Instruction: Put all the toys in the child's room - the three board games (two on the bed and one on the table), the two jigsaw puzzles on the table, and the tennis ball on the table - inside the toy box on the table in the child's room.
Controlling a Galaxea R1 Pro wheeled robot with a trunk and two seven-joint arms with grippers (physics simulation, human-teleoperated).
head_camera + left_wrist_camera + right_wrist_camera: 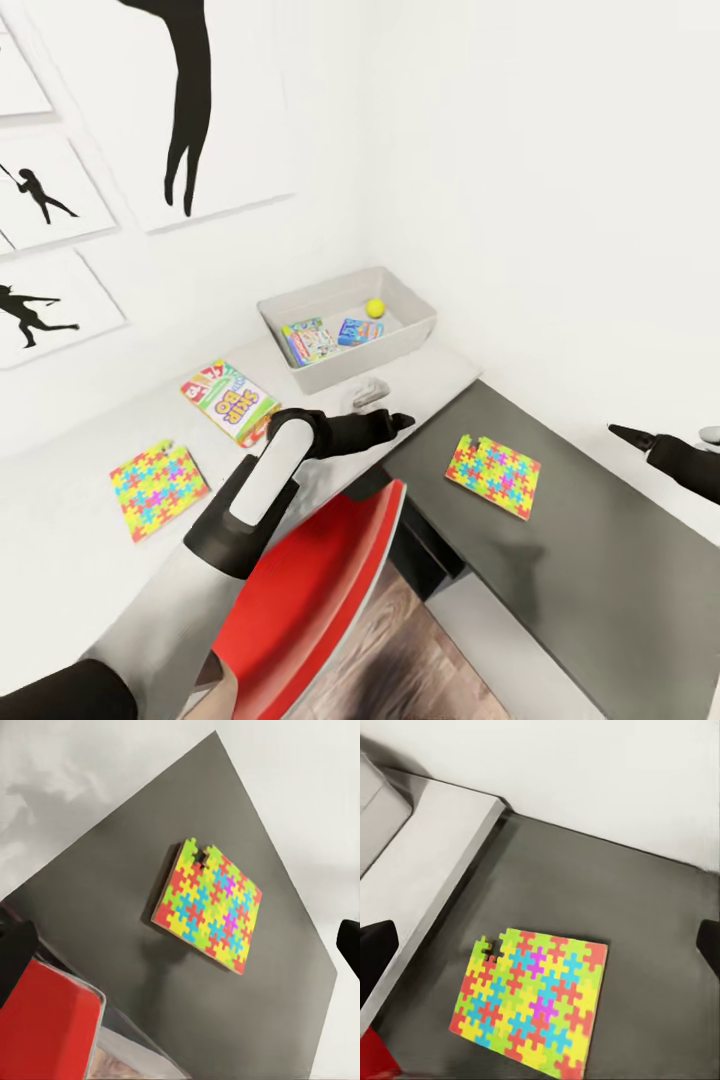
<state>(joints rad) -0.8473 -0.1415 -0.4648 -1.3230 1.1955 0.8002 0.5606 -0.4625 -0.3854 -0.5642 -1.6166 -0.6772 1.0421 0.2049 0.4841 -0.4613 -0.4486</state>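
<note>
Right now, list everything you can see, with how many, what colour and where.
toy box: one, light grey, on the pale table top near the wall corner.
tennis ball: one, yellow, inside the toy box.
board games in the box: two, a green-white one and a smaller blue one.
SKIP BO board game: one, white, green and red, on the pale table top.
jigsaw puzzles: two, multicoloured; one on the pale top, one on the lower dark grey section.
table: one, pale grey top with a dark grey corner section.
chair: one, red, at the table.
wall pictures: several, white with black silhouettes.
left pincer: black, over the table edge.
right pincer: black, above the dark section.
</note>
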